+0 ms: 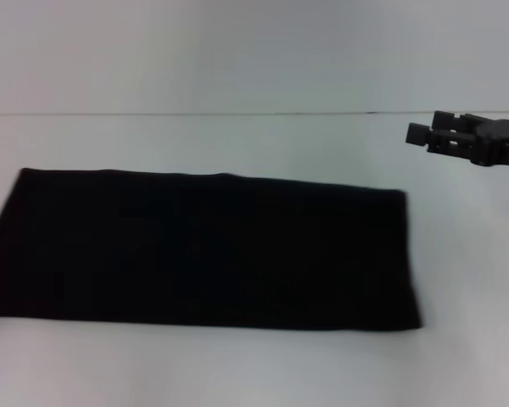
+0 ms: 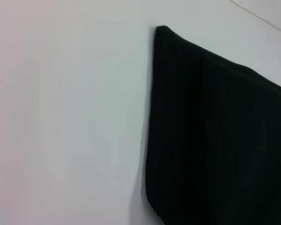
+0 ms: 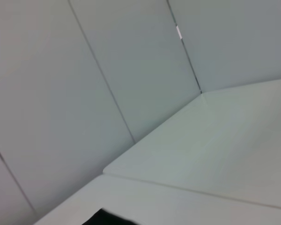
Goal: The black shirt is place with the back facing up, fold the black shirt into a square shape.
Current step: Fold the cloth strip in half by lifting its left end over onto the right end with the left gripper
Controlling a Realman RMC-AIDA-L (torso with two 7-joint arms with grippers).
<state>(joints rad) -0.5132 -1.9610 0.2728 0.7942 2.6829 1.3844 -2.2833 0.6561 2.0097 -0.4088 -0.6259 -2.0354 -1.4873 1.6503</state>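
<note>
The black shirt [image 1: 199, 248] lies flat on the white table [image 1: 237, 140] as a long, wide rectangle, its sleeves and neckline not visible, its edges straight and its corners fairly square. The far edge runs almost level, with a slight bump near its middle, and the short edge on the robot's right slants a little outward toward the near corner. In the left wrist view one corner of the shirt [image 2: 215, 136] shows as doubled cloth with a faint lengthwise crease, lying on bare tabletop. The right wrist view catches only a small dark scrap of the shirt [image 3: 107, 219] at the frame's edge, with the table and pale wall panels [image 3: 84, 70] beyond it. The right gripper [image 1: 424, 136] hovers above the table beyond the shirt's far right corner, apart from the cloth and holding nothing; its fingers point toward the shirt's side with a wide gap between them. The left gripper is not visible in any view, so I cannot tell how its fingers stand.
</note>
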